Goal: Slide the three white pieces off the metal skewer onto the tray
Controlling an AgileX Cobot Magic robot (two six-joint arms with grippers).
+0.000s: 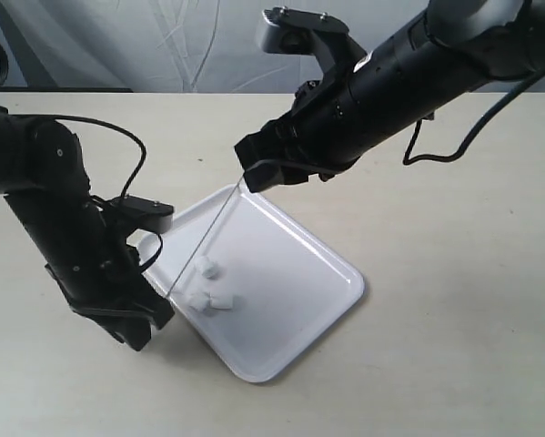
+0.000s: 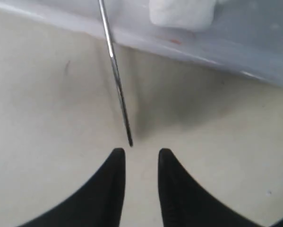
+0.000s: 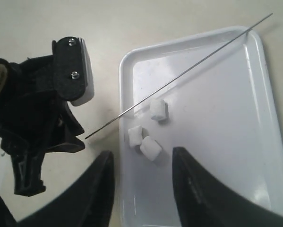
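Note:
The three white pieces (image 1: 208, 289) lie loose on the tray (image 1: 290, 273), close to its left rim, and also show as pieces (image 3: 148, 132) under the right wrist camera. The metal skewer (image 1: 204, 238) is bare. It lies slanted across the tray from the far corner to the table beyond the left rim. My left gripper (image 1: 158, 319) is open on the table; the skewer (image 2: 115, 71) ends just ahead of its left gripper (image 2: 140, 153) fingertips, not between them. My right gripper (image 1: 254, 173) hovers over the tray's far corner, open and empty, as the right gripper (image 3: 142, 152) view confirms.
The pale tabletop (image 1: 454, 300) surrounds the tray on all sides. The left arm (image 3: 37, 118) stands right beside the tray's left rim (image 3: 124, 94). A cable (image 1: 454, 137) hangs from the right arm above the table. One white piece (image 2: 181, 12) sits just inside the tray rim (image 2: 254, 42).

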